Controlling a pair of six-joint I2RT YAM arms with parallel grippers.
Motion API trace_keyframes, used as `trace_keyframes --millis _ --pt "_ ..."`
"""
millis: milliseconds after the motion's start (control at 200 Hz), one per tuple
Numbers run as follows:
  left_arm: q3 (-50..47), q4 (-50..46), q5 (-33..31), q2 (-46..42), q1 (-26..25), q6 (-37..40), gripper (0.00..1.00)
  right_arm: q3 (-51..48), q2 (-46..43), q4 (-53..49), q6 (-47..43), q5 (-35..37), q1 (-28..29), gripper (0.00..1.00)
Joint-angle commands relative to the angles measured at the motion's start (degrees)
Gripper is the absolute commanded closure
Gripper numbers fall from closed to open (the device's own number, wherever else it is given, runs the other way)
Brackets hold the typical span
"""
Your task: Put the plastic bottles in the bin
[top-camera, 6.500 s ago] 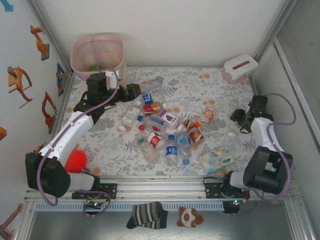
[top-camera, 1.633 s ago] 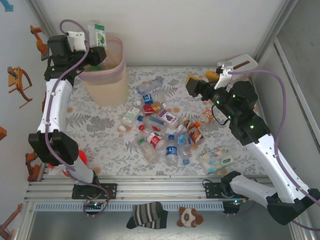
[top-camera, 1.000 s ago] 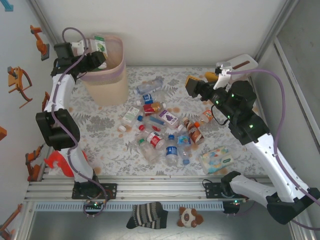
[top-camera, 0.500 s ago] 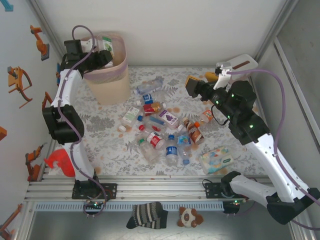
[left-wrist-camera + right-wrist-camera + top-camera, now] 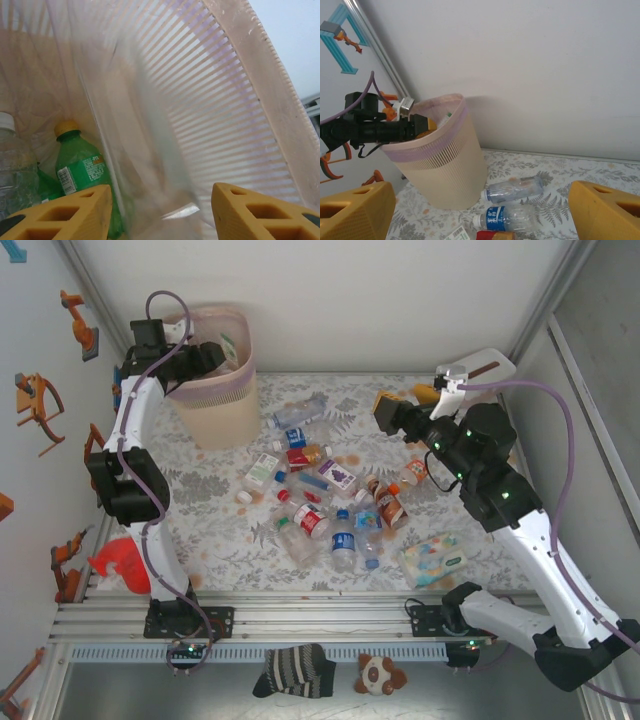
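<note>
The table (image 5: 220,520), covered in a leaf-patterned mat, carries everything. At its far left corner stands the bin (image 5: 215,415), a tall beige basket with a pink liner folded over the rim. The left arm (image 5: 130,430) rises along the left side and bends over that rim. The right arm (image 5: 520,520) stretches up over the right half of the table, toward the far side.

The left gripper (image 5: 212,352) hangs just inside the bin's mouth. From its wrist camera, its yellow fingers stand apart with nothing between them, facing the ribbed wall and liner. The right gripper (image 5: 385,412) is raised above the mat, and its fingers are spread wide and empty. It points across at the bin.

Most of the plastic bottles (image 5: 320,500) lie scattered in a loose heap in the middle of the table, with two clear ones lying near the bin's foot. Inside the bin, a green bottle (image 5: 80,165) with a yellow cap leans beside a clear bottle (image 5: 15,165) with a white cap.

A pastel wipes pack (image 5: 435,558) lies near right, and a white tissue box (image 5: 482,368) sits far right.
</note>
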Motion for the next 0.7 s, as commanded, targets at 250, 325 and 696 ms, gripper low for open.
trace_keyframes --millis 250,325,696 --pt "0.82 -2.45 -0.64 -2.44 -0.05 2.47 0.41 -0.15 -1.08 0.45 0.02 1.40 0.19 0.12" --pt "0.95 -2.31 -0.55 -3.33 0.08 2.61 0.41 0.07 -0.96 -0.04 -0.07 1.89 0.19 0.12" --pt "0.14 -1.03 1.21 -8.41 0.83 3.16 0.41 2.56 0.98 -6.66 -0.16 6.52 0.19 0.12"
